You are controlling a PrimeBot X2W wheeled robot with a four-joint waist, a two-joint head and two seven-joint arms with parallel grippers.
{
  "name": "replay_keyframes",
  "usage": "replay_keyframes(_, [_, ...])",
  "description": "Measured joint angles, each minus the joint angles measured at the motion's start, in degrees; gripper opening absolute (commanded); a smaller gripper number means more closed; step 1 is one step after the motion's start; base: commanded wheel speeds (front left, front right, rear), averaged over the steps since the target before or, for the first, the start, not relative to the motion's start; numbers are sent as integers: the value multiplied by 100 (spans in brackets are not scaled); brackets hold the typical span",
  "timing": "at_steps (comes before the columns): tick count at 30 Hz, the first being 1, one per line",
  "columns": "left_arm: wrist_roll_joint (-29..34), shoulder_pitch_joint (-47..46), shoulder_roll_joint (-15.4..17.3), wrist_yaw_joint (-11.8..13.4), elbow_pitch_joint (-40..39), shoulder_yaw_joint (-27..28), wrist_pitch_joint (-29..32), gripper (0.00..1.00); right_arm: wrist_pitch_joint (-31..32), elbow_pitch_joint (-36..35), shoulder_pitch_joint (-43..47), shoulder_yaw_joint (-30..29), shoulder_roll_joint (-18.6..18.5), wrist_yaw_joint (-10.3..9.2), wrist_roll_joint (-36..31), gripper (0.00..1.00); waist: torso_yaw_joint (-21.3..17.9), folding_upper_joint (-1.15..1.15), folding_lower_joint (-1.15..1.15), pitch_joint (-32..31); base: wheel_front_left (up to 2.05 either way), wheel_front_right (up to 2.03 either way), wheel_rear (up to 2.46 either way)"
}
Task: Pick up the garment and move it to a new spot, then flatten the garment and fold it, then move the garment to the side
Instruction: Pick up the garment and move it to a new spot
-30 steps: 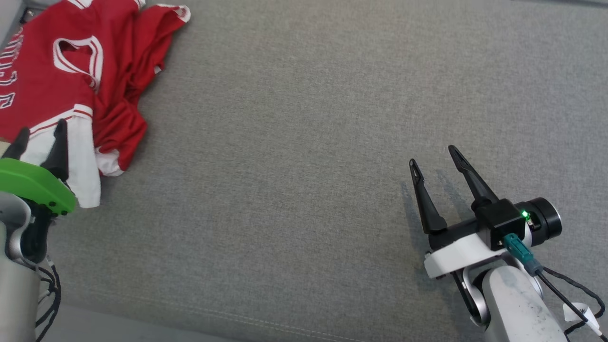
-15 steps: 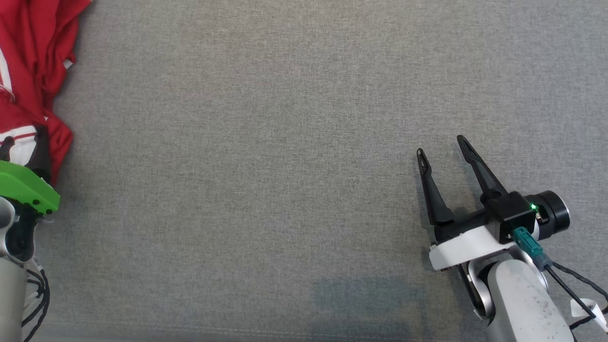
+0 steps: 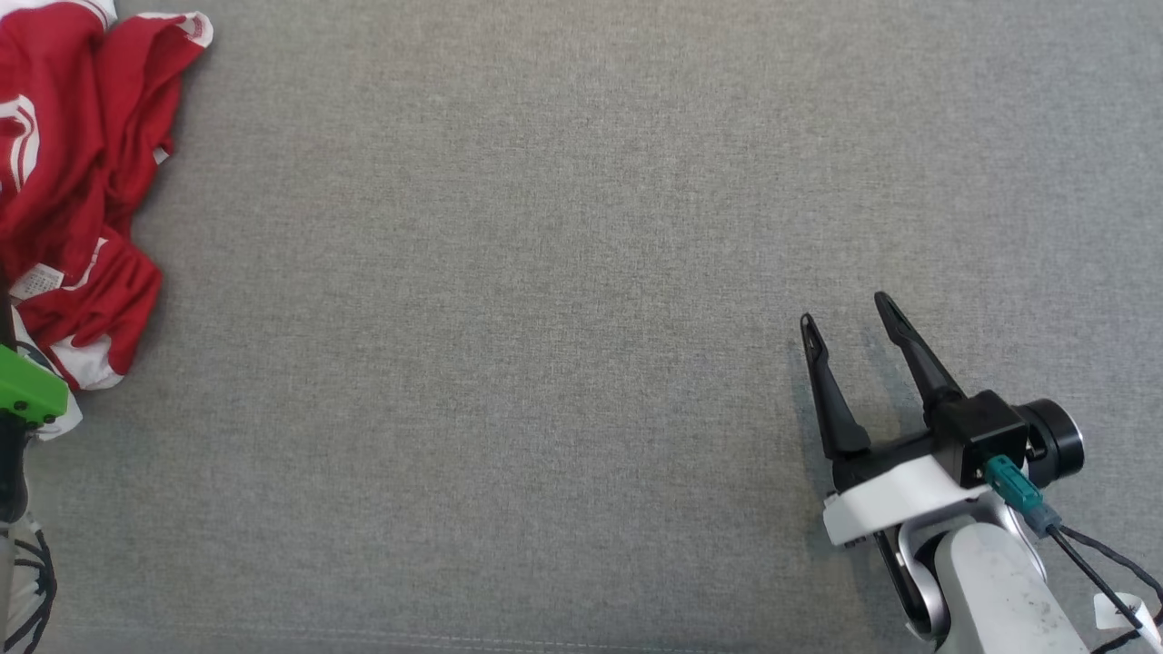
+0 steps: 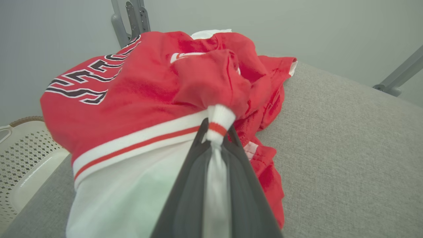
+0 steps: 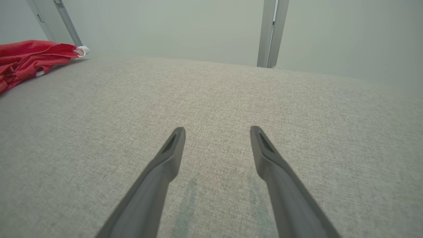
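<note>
The garment (image 3: 73,182), a red sports shirt with white trim, lies crumpled at the far left edge of the desk (image 3: 563,272), whose top is covered in grey woven cloth. In the left wrist view the garment (image 4: 138,96) is heaped up close in front of the camera, with black and white lettering (image 4: 82,82) across the red cloth on the left and a broad white panel below a red-striped white band. The left end effector (image 4: 216,130) is pressed together on the garment. Its two dark fingers (image 4: 188,172) pinch a bunched strip of white cloth with one red stripe, and the red cloth just past the tips is drawn into a tight gather. In the head view a bit of that arm's green cover (image 3: 27,395) shows at the left edge, beside the garment's lower white hem, and a small white tag (image 3: 36,280) lies on the red folds. A white perforated basket (image 4: 23,155) stands beyond the desk's edge. The right end effector (image 3: 845,309) is well apart from the garment, at the lower right of the head view, its fingers (image 5: 158,172) spread over bare grey cloth and holding nothing. A grey metal post (image 5: 271,33) stands behind the desk.
</note>
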Motion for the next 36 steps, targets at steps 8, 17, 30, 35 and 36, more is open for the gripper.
replay_keyframes(8, [108,373,301,176,-962,94,-292,0,0,80,410,-14,-1,0,257,100,-2,0,0,-572,0,0,0])
replay_keyframes(17, [153,653,472,787,-4001,-63,464,0,0,104,697,86,-2,0,595,100,-140,0,0,-1321,0,0,0])
replay_keyframes(30, [-299,389,-503,1435,-6044,-989,1595,0,0,82,790,189,4,1,790,100,-1039,0,0,-1667,0,0,0])
replay_keyframes(35, [-307,11,-1368,1411,-5484,-1753,1763,0,0,46,744,179,-8,0,861,100,-1506,0,0,-1593,0,0,0])
replay_keyframes(36, [-283,-66,-1545,1407,-5322,-1882,1768,0,-1,32,729,188,-4,0,882,100,-1595,0,0,-1567,0,0,0])
